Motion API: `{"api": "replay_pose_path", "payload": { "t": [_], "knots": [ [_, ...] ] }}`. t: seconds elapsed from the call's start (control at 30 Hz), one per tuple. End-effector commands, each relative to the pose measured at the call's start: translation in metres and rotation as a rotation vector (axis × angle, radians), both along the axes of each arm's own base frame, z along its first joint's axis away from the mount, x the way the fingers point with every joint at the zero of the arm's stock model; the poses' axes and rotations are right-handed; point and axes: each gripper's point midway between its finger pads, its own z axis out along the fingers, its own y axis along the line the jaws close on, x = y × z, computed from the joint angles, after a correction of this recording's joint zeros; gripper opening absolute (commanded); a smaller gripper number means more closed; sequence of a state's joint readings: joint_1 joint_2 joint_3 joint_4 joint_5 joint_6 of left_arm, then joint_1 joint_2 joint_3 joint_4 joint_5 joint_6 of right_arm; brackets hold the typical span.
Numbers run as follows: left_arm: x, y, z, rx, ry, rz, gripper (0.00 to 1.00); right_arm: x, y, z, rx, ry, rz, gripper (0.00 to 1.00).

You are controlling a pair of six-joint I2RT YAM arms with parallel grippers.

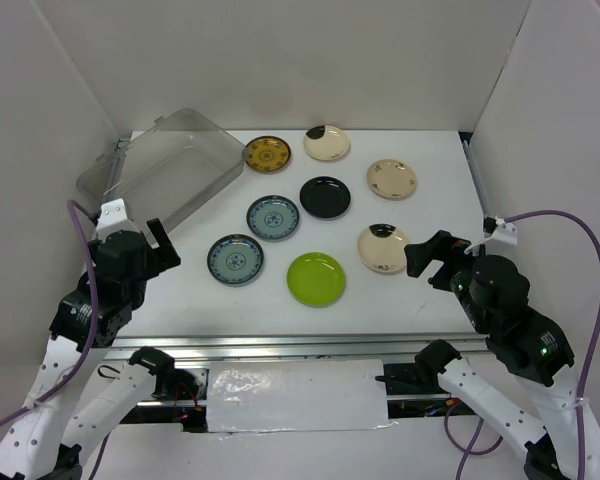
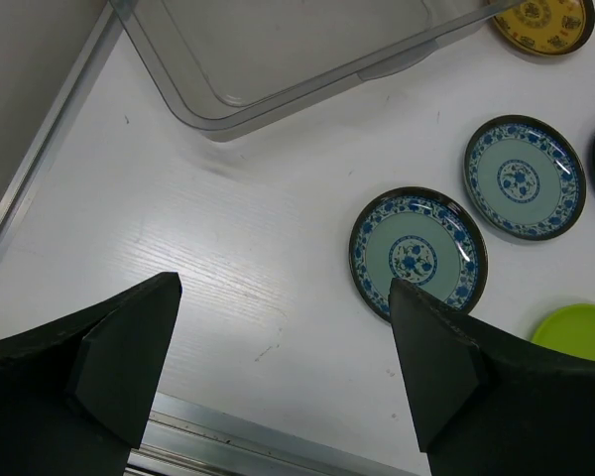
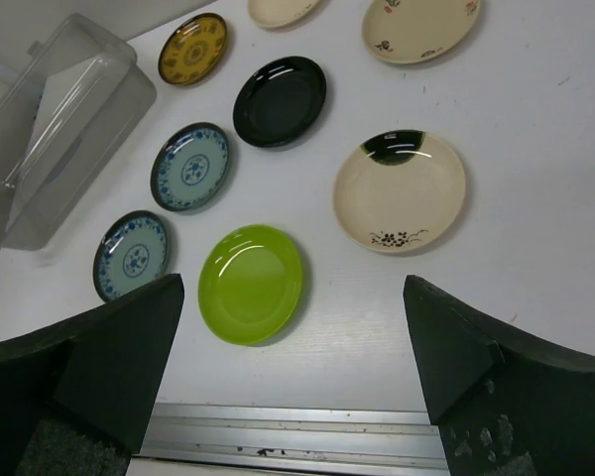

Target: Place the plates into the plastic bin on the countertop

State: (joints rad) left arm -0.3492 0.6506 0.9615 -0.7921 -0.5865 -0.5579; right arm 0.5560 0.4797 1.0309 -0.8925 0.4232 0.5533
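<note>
You face a white tabletop (image 1: 430,300) closed in on three sides by plain white walls; the back wall (image 1: 310,60) stands at twelve o'clock, the left wall (image 1: 25,150) at nine, the right wall (image 1: 565,120) at three. At six o'clock a metal rail (image 1: 300,345) runs along the tabletop's near edge; just beyond it, nearer you, lies a crinkled, glossy white sheet (image 1: 295,395). In the left wrist view a thin metal strip (image 2: 45,139) lines the seam between tabletop and left wall; there the surface shows a fine grain and a few small dark specks. The light is soft and even; shadows are faint.
</note>
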Motion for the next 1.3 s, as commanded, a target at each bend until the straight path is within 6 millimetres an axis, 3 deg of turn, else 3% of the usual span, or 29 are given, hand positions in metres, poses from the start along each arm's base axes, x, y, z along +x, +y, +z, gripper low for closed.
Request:
{"api": "replay_pose_path", "payload": {
  "t": [0.0,0.17,0.37,0.5,0.53,0.57,0.6,0.67,0.73,0.77,0.93,0.97,1.13,1.27],
  "knots": [
    [0.001,0.001,0.012,-0.026,-0.054,0.015,0.99,0.0,-0.002,0.007,0.005,-0.014,-0.014,1.0],
    [0.001,-0.001,0.016,-0.031,-0.067,-0.002,0.99,-0.006,-0.005,0.016,0.022,-0.056,-0.004,1.0],
    [-0.001,-0.002,0.021,-0.044,-0.094,-0.012,0.99,-0.008,-0.004,0.014,0.018,-0.056,0.011,1.0],
    [0.004,-0.031,0.021,-0.19,-0.081,-0.086,0.99,-0.01,0.012,0.013,0.029,-0.052,0.098,1.0],
    [0.007,-0.052,0.016,-0.261,-0.059,-0.163,0.99,-0.009,0.016,0.012,0.033,-0.057,0.114,1.0],
    [0.011,-0.063,-0.006,-0.324,-0.002,-0.157,0.99,-0.009,0.02,0.011,0.041,-0.06,0.132,1.0],
    [0.016,-0.071,-0.016,-0.375,0.015,-0.155,0.99,-0.009,0.027,0.009,0.052,-0.059,0.164,1.0],
    [0.021,-0.081,-0.067,-0.445,0.141,-0.098,0.99,-0.009,0.035,0.008,0.063,-0.057,0.201,1.0],
    [0.036,-0.094,-0.085,-0.51,0.139,-0.123,0.99,-0.01,0.046,0.005,0.078,-0.045,0.253,1.0],
    [0.035,-0.1,-0.114,-0.543,0.207,-0.14,0.99,-0.009,0.049,0.004,0.08,-0.039,0.267,1.0],
    [0.064,-0.112,-0.139,-0.674,0.112,-0.206,0.99,-0.009,0.08,-0.017,0.118,0.003,0.393,1.0],
    [0.063,-0.107,-0.156,-0.683,0.148,-0.171,0.99,-0.009,0.085,-0.022,0.122,0.022,0.415,1.0],
    [0.07,-0.098,-0.188,-0.687,0.196,-0.115,0.99,-0.011,0.089,-0.03,0.132,0.031,0.433,1.0],
    [0.07,-0.095,-0.21,-0.706,0.229,-0.082,0.9,-0.012,0.088,-0.027,0.148,0.004,0.428,1.0]
  ]
}}
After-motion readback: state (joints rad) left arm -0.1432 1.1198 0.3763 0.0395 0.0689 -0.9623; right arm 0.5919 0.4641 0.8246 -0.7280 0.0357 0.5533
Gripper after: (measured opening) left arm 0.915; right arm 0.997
